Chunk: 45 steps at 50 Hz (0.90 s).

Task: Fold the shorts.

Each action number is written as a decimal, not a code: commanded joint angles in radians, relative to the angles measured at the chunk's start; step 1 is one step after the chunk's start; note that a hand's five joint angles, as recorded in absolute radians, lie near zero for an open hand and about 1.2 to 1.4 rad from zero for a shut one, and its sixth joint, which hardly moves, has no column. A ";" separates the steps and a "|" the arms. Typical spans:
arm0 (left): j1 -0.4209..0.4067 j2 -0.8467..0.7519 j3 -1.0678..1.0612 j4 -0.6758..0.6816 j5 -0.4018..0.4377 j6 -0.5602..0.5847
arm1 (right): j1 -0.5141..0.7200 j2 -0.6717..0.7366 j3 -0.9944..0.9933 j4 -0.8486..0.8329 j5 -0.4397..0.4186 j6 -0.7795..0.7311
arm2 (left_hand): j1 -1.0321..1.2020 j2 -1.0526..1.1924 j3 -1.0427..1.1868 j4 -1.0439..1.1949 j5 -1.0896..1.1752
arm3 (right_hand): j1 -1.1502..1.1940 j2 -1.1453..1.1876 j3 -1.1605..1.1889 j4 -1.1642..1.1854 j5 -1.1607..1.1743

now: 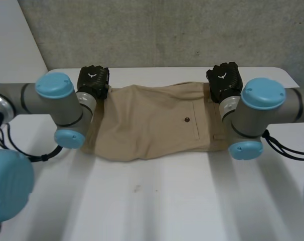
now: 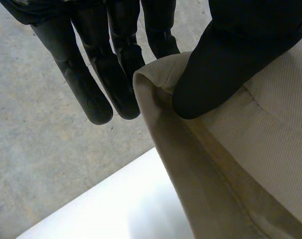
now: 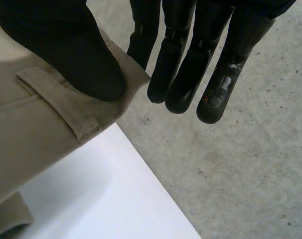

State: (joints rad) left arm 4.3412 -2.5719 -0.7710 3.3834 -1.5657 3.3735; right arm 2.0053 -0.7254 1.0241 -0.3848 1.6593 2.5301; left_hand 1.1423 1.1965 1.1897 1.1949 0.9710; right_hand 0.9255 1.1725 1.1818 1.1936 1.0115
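Beige shorts (image 1: pixel 152 123) lie spread across the far half of the white table (image 1: pixel 157 201), a buttoned back pocket facing up. My left hand (image 1: pixel 93 80) is at the shorts' far left corner. In the left wrist view its thumb (image 2: pixel 226 59) presses the hemmed edge of the shorts (image 2: pixel 250 164) against its fingers (image 2: pixel 116 74), pinching the cloth. My right hand (image 1: pixel 223 79) is at the far right corner, on the waistband. There its thumb (image 3: pixel 66 45) pinches the waistband corner of the shorts (image 3: pixel 46 114), by a belt loop, against the fingers (image 3: pixel 186 64).
The table's far edge runs just beyond both hands, with grey concrete floor (image 3: pixel 250 164) past it. A grey wall (image 1: pixel 167 30) stands behind the table. Both forearms lie over the shorts' left and right ends.
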 commanded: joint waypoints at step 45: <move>0.001 0.262 -0.496 0.067 0.023 0.034 | -0.108 -0.246 0.355 0.394 -0.222 0.269 | -0.941 -0.995 -0.988 -0.993 -0.944 | -0.433 -0.680 -0.689 -0.701 -0.693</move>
State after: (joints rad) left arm 4.3383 -2.2320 -1.3158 3.4480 -1.5017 3.4017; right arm 1.9042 -1.0461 1.3692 0.0525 1.4456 2.7998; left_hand 0.1972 0.2039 0.2161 0.2077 0.0479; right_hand 0.3205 0.3629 0.3722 0.3717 0.1882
